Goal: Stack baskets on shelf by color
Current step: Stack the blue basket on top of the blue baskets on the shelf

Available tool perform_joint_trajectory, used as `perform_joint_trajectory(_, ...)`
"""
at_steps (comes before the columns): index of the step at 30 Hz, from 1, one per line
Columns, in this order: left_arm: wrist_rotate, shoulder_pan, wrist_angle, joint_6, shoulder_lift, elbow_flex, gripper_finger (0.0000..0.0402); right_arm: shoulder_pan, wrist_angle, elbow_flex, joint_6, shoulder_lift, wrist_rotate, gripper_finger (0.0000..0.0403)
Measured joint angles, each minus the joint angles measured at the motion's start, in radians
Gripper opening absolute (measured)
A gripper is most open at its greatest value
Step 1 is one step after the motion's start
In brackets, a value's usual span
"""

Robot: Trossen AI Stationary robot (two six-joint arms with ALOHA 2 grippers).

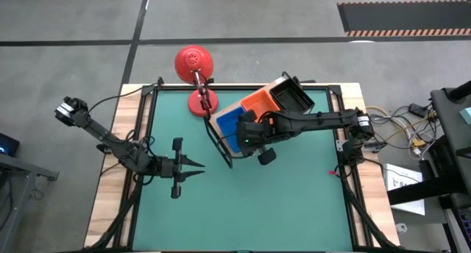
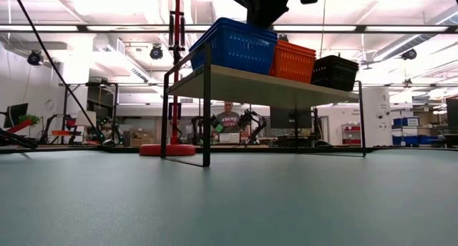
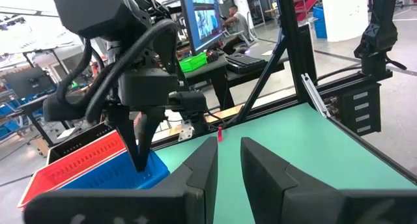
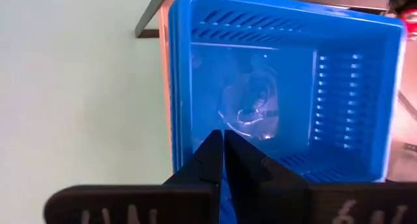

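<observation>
Shelf (image 1: 237, 108): stands tilted near the desk's (image 1: 294, 201) far edge, toward the far right corner, carrying three basket stacks in a row.
Blue baskets (image 1: 229, 124): at the shelf's front end; the top one looks empty in the right wrist view.
Orange baskets (image 1: 259, 102): middle of the shelf, touching the blue stack.
Black baskets (image 1: 292, 96): the shelf's far end, nearest the desk's far edge.
Right pincer (image 4: 224, 149): above the blue stack's near wall, its fingers pressed together, holding nothing.
Left pincer (image 1: 197, 169): low over the desk's left half, fingers parted, nothing between them.
Red lamp (image 1: 196, 65): at the far edge, just beside the shelf.
Open room: the mat's front half and right side are bare.
</observation>
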Motion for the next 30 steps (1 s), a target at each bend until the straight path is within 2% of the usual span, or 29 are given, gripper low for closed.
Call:
perform_joint_trajectory(10,0.0,0.0,0.0,0.0,0.0,0.0,0.0051,0.026,-0.011,0.0,0.096,-0.102,-0.017,0.0008)
perform_joint_trajectory(14,0.0,0.0,0.0,0.0,0.0,0.0,0.0051,0.029,-0.058,0.0,0.147,-0.137,-0.228,0.0008)
perform_joint_trajectory(16,0.0,0.0,0.0,0.0,0.0,0.0,0.0051,0.029,-0.091,0.001,0.191,-0.138,-0.288,0.0008)
perform_joint_trajectory(21,0.0,0.0,0.0,0.0,0.0,0.0,0.0051,0.027,-0.129,-0.014,0.24,-0.121,-0.275,0.0008)
perform_joint_trajectory(30,0.0,0.0,0.0,0.0,0.0,0.0,0.0051,0.026,-0.122,-0.04,0.241,-0.098,-0.141,0.0008)
